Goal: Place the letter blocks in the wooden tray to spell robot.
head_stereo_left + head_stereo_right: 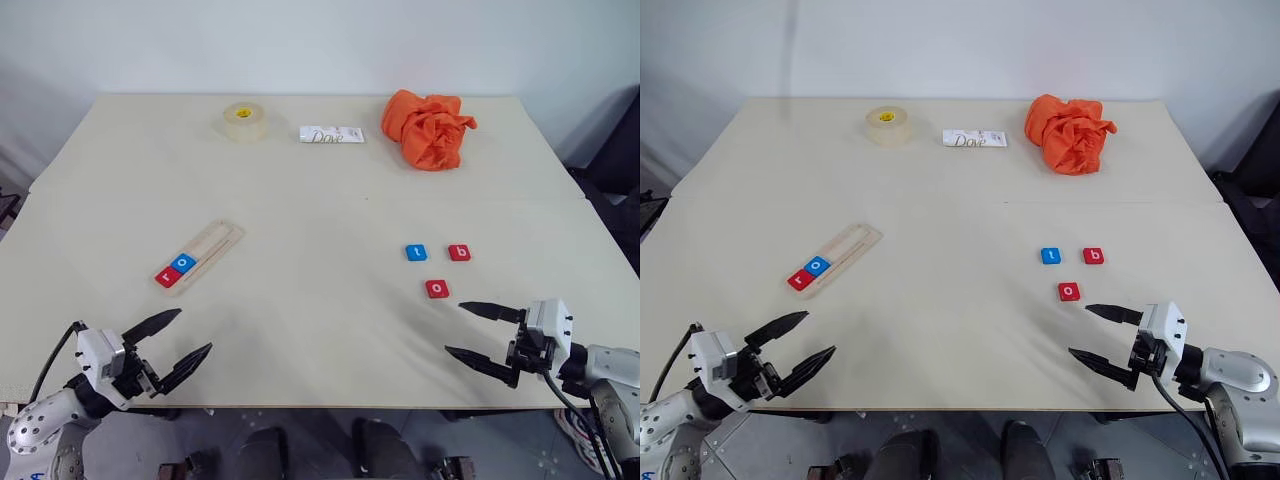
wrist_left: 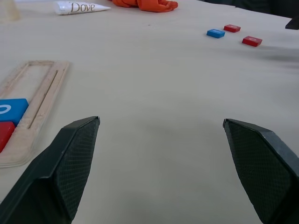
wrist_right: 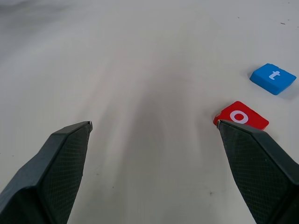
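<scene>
Head views. Item: long narrow pale wooden tray [image 1: 201, 255] with rounded corners, lying slantwise on the cream tabletop [image 1: 320, 190] on our left side. Contents: red square tile marked r [image 1: 165, 276] at its near end, blue square tile marked o [image 1: 182, 264] touching it; the remaining slots stand bare. Loose stock on our right side: blue square tile marked t [image 1: 416, 253], red square tile marked b [image 1: 459, 253] just beside it, red square tile marked o [image 1: 437, 289] nearer us. Our left hand [image 1: 180, 346] hovers spread and empty near the tabletop's front edge, in front of the tray. Our right hand [image 1: 482, 336] hovers spread and empty, just in front of the loose red o. Far edge, not ours to touch: tape roll [image 1: 244, 121], white Dove packet [image 1: 332, 134], crumpled orange cloth [image 1: 428, 130].

Left wrist view. Both black fingers [image 2: 70, 163] apart over bare tabletop; tray off to one side with its two tiles seated.

Right wrist view. Fingers [image 3: 60, 163] wide apart; the red o lies just beyond one fingertip, the blue t past it.

Handling note. We judge the third letter due is b, farther from our right hand than the loose red o. We should reach past the red o without nudging it, straddle the b squarely by opposite edges, and close low, since the tile is flat. We set it flush against the blue o, letter upright as its neighbours read.
</scene>
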Tool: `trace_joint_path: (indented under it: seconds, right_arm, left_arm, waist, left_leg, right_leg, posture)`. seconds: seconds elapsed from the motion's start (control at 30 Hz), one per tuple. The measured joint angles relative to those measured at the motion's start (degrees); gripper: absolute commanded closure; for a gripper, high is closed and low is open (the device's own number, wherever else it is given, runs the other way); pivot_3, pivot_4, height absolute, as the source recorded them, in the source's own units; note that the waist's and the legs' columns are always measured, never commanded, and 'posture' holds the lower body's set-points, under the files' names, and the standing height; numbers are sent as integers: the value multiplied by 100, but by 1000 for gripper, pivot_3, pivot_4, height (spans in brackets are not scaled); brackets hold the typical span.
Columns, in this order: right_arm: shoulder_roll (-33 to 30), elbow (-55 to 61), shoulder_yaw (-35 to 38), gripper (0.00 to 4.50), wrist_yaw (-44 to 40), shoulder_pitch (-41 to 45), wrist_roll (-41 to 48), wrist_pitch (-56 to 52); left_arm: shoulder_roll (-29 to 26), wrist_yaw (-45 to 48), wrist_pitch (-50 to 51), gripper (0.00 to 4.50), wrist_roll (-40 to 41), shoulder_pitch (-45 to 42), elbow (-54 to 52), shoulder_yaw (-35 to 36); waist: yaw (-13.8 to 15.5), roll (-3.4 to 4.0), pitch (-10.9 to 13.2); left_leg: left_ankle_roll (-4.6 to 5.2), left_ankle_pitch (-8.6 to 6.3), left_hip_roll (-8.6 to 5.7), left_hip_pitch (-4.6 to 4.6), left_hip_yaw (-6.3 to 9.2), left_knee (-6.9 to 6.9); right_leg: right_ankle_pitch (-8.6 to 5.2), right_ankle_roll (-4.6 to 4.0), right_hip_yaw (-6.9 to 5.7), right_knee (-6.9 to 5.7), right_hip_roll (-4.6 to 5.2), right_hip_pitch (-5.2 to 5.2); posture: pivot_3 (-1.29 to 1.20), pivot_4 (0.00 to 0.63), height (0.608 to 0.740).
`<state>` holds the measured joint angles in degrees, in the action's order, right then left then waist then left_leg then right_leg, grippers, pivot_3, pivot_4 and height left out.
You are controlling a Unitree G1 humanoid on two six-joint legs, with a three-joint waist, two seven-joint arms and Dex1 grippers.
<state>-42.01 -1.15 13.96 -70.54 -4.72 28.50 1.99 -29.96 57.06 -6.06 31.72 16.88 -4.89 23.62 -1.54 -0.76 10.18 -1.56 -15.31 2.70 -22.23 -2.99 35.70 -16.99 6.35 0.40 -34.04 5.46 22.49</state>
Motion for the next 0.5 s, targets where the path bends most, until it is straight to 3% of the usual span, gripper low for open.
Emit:
trace_joint_path:
  seconds: [0.33,0.5]
  right_arm:
    - [0,92,-43,22,130,470,5,-433]
    - [68,200,-295,22,200,1079,18,-723]
  left_arm:
    - [66,-546,188,0,-2,27,-212,31]
    - [18,-832,444,0,58,262,-447,375]
  waist:
    - [-6,0,0]
    - [-18,-1,0]
  left_leg:
    - [0,-2,2,-1,1,29]
    - [0,-2,4,1,1,35]
  right_leg:
    - [0,0,4,-26,0,0]
    - [-2,-4,6,-35,-2,3]
  posture:
    - [0,150,740]
    - [0,150,740]
